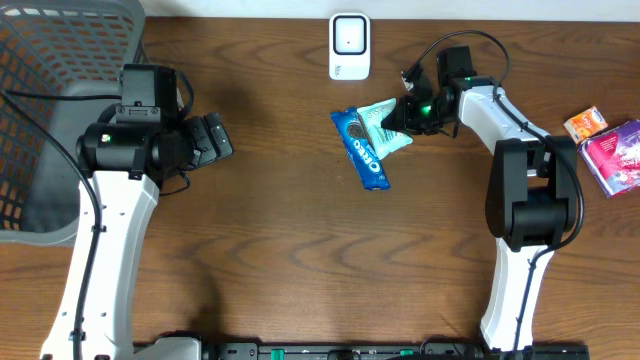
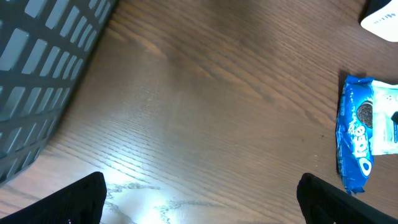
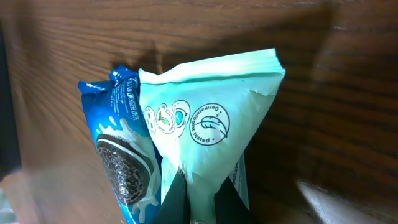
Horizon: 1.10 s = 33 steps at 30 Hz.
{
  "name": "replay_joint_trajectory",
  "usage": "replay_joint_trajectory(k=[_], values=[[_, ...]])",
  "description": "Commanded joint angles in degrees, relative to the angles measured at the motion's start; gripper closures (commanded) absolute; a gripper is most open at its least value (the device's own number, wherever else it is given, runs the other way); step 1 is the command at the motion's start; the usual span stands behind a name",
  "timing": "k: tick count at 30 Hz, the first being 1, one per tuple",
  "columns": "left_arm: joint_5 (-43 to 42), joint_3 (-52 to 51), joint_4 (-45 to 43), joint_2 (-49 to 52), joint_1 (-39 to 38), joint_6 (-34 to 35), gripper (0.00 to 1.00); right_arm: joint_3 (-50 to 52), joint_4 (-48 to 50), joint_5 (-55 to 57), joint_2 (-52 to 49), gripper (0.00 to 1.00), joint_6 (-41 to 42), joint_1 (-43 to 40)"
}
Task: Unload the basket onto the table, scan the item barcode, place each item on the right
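Right gripper (image 1: pixel 400 117) jaws clamped on mint packet (image 3: pixel 211 118) edge; thin grip, lift slowly. Oreo pack (image 3: pixel 121 155) touching packet beside jaws, may drag. Scanner (image 1: pixel 349 45) beyond jaws: turn barcode toward it. Left gripper (image 2: pixel 199 205) far off, jaws apart, empty.

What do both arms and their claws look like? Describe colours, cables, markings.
Left arm and right arm: white links, black joint housings, thin black cables. Left claw and right claw: all black. A green light glows at the right wrist. No markings legible.
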<state>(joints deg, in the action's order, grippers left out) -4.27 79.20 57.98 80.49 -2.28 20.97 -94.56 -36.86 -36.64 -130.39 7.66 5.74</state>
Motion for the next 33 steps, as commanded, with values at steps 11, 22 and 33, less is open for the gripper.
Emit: replay_joint_trajectory(k=[11, 22, 33], values=[[0.7, 0.3, 0.1, 0.2, 0.1, 0.1, 0.02, 0.4, -8.9, 48.9, 9.1, 0.99, 4.5, 4.4], [0.7, 0.3, 0.1, 0.2, 0.1, 0.1, 0.02, 0.6, -9.7, 82.8, 8.4, 0.99, 8.2, 13.5], [0.7, 0.3, 0.1, 0.2, 0.1, 0.1, 0.02, 0.6, -8.3, 76.6, 4.1, 0.99, 12.2, 15.7]])
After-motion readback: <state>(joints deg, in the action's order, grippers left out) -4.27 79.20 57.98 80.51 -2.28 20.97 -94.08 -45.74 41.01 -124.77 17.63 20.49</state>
